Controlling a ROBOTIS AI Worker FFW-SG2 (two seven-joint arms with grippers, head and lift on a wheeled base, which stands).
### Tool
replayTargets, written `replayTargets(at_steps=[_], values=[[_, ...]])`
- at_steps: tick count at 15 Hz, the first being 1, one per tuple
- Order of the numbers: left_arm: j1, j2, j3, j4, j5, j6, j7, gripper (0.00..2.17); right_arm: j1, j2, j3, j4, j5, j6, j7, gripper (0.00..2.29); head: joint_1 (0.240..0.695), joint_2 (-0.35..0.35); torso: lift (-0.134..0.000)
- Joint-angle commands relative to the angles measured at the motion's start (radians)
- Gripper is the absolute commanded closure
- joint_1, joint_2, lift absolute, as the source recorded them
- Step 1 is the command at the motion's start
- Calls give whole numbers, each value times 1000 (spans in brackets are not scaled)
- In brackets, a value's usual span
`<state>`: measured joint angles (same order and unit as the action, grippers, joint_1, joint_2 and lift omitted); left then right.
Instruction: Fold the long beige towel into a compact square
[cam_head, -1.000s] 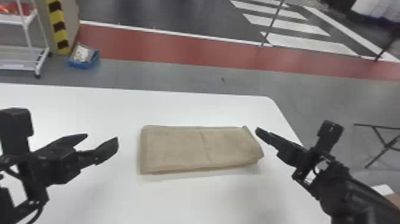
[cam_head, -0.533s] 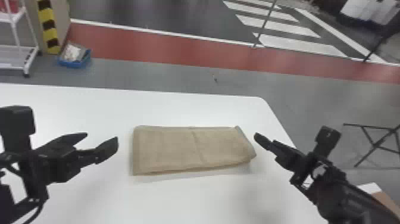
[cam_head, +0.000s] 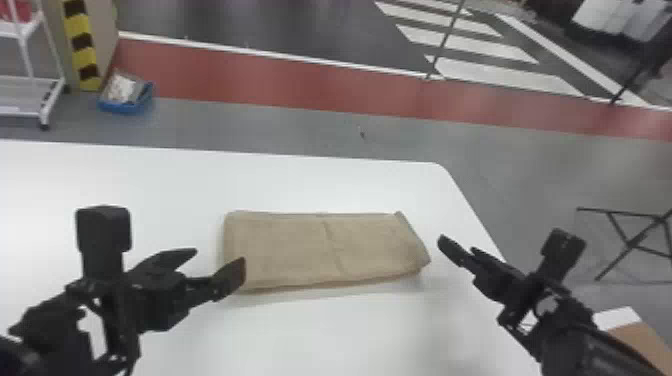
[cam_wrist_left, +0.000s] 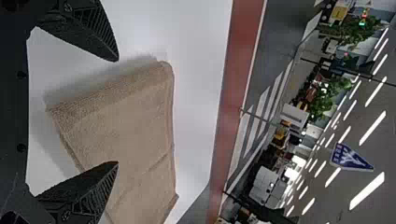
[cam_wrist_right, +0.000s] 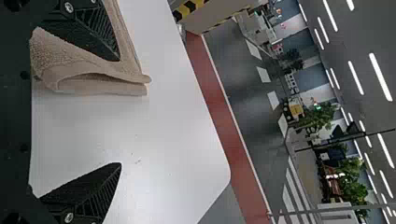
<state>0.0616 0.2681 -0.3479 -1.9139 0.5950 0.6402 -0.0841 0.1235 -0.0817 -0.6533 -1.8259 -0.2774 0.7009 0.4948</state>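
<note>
The beige towel (cam_head: 320, 250) lies folded in a long flat rectangle on the white table, its long sides running left to right. My left gripper (cam_head: 220, 258) stands open at the towel's left end. In the left wrist view, the left gripper (cam_wrist_left: 116, 112) has the towel's folded end (cam_wrist_left: 112, 102) between and beyond its parted fingers. Off the towel's right end is my right gripper (cam_head: 457, 245). The right wrist view has the right gripper (cam_wrist_right: 120, 112) open, one finger over the towel's layered edge (cam_wrist_right: 98, 81), the other over bare table.
The white table's (cam_head: 320, 175) rounded far right corner lies beyond the towel. On the floor past the table are a blue bin (cam_head: 125, 102) and a white rack (cam_head: 30, 80) at the left. A folding stand (cam_head: 630, 240) is at the right.
My left gripper has moved right to the towel's left end. The scene has shifted left in the head view, and my right gripper is now slightly farther right of the towel.
</note>
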Motion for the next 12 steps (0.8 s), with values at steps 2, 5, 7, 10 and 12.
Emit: replayTargets(at_steps=[2, 5, 7, 10, 12], values=[[-14, -52, -121, 55, -139, -55, 46, 211, 28, -4, -48, -7, -25, -14, 13, 90, 695, -350, -124], [-23, -59, -141, 78, -153, -70, 60, 238, 45, -13, -75, -10, -52, -24, 21, 90, 695, -350, -124], [-26, -59, -141, 90, -153, -70, 75, 302, 53, -13, -81, -10, -60, -27, 27, 90, 695, -350, -124], [-31, -58, -138, 108, -178, -70, 78, 306, 62, -13, -81, -15, -71, -33, 27, 90, 695, -350, -124], [-31, -53, -131, 118, -192, -70, 84, 306, 64, -13, -81, -23, -71, -36, 28, 90, 695, -350, -124]])
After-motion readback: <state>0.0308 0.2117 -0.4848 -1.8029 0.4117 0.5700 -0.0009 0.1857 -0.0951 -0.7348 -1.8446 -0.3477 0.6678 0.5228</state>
